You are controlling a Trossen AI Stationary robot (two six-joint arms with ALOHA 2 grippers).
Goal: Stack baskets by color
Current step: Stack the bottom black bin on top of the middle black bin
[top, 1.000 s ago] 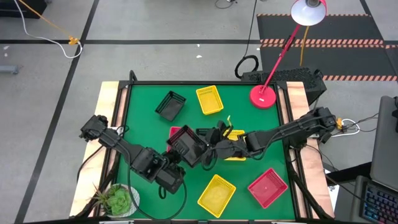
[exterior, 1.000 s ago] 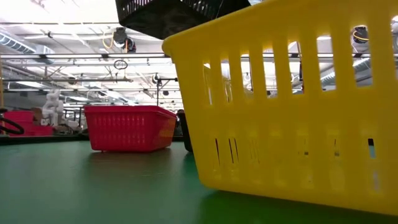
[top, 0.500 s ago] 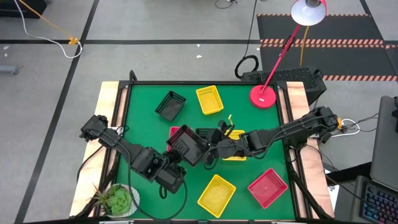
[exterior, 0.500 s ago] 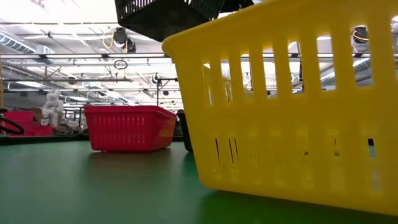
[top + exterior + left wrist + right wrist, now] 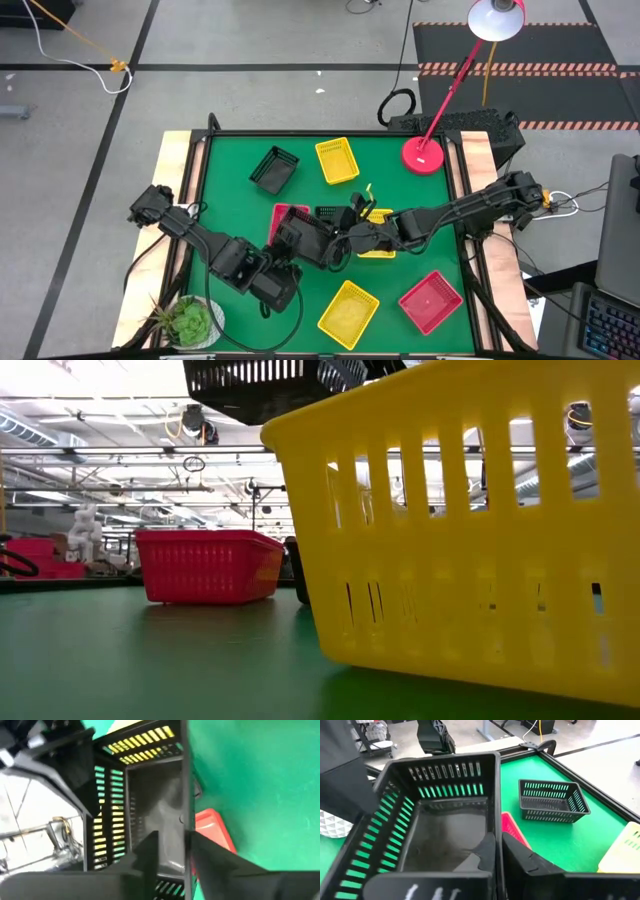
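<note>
We count three black, three yellow and two red baskets. Mid-tabletop [image 5: 230,190], our right gripper [image 5: 498,851] pinches the raised black basket [image 5: 303,236]; our left gripper [image 5: 171,851] straddles its wall, fingers parted.

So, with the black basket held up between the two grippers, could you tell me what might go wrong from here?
The right gripper pinches the black basket by one thin latticed wall only, so it could tilt or slip out. The left gripper stands open astride another wall; pulling away carelessly might snag and tug the basket. Both wrists sit close together on either side of the black basket, so they may bump each other.
</note>
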